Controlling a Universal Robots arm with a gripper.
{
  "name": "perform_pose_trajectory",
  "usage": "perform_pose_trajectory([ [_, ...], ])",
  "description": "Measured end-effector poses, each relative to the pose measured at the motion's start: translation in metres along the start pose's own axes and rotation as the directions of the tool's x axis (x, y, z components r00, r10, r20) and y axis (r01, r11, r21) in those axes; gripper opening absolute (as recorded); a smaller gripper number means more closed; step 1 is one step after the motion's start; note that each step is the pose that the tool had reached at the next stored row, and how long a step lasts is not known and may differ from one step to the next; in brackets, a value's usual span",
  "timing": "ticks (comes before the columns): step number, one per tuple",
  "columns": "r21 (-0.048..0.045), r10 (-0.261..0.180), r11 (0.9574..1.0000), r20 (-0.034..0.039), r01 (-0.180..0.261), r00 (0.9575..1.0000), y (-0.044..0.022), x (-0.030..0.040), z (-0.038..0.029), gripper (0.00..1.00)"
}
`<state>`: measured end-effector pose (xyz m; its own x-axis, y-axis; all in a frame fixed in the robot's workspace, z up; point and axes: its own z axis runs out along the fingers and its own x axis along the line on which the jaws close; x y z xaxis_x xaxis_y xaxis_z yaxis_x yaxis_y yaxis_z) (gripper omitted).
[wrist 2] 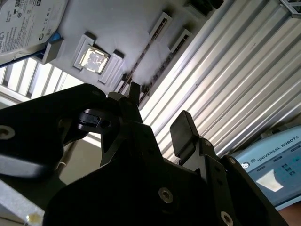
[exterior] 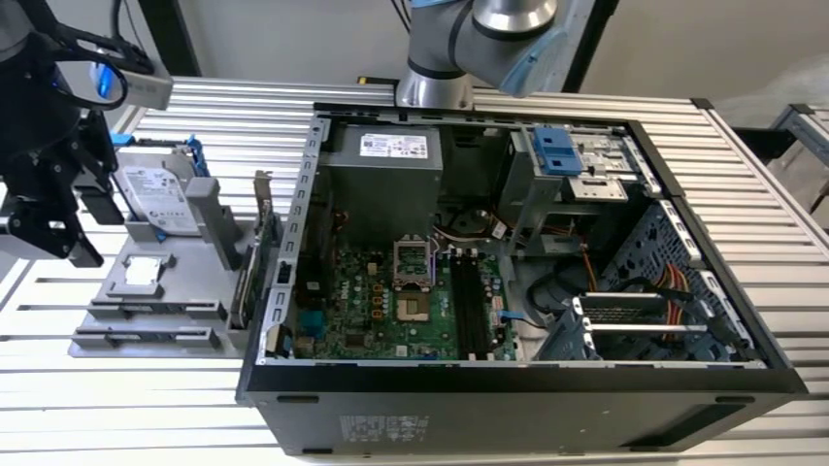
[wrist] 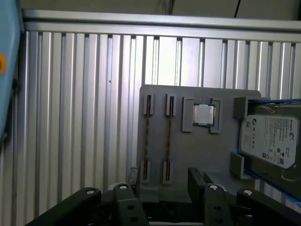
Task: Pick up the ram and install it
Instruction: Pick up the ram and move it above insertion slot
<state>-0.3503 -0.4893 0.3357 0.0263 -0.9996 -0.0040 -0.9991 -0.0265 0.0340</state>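
Exterior view: I, the gripper [exterior: 58, 243], hang at the exterior view's left above the grey tray [exterior: 194, 289]. The tray sits on the slatted metal table [exterior: 233, 107], just beside the open computer case [exterior: 518, 374].
Jaws: parted, with nothing held. In the second wrist view my fingers [wrist 2: 183, 127] stand well apart, and tray and table show through the gap.
Ram: the ram [wrist: 168, 139] stands on edge in a long narrow holder on the tray, a thin dark strip seen edge-on. In the second wrist view it runs slantwise [wrist 2: 146, 49] beyond my fingertips.
Second stick: a second stick [wrist: 147, 139] lies parallel to the ram in the neighbouring holder, on the side away from the processor chip.
Contact: I seem to be clear of both sticks, though from these angles I cannot say how high above them I am.
Processor chip: the processor chip [wrist: 203, 114] is square and silver, set in its own recess beside the ram.
Hard drive: the hard drive [wrist: 268, 141] is a silver box with blue side rails, propped at the tray's far end from the sticks.
Case interior: the green motherboard [exterior: 376, 301] lies flat in the case, with long dark memory slots [exterior: 469, 306] running beside the processor socket.
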Motion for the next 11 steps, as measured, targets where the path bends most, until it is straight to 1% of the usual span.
perform_pose_trajectory([
  [11,0.0000,0.000,1.0000,0.0000,0.000,1.0000,-0.0001,0.0000,0.0030,1.00],
])
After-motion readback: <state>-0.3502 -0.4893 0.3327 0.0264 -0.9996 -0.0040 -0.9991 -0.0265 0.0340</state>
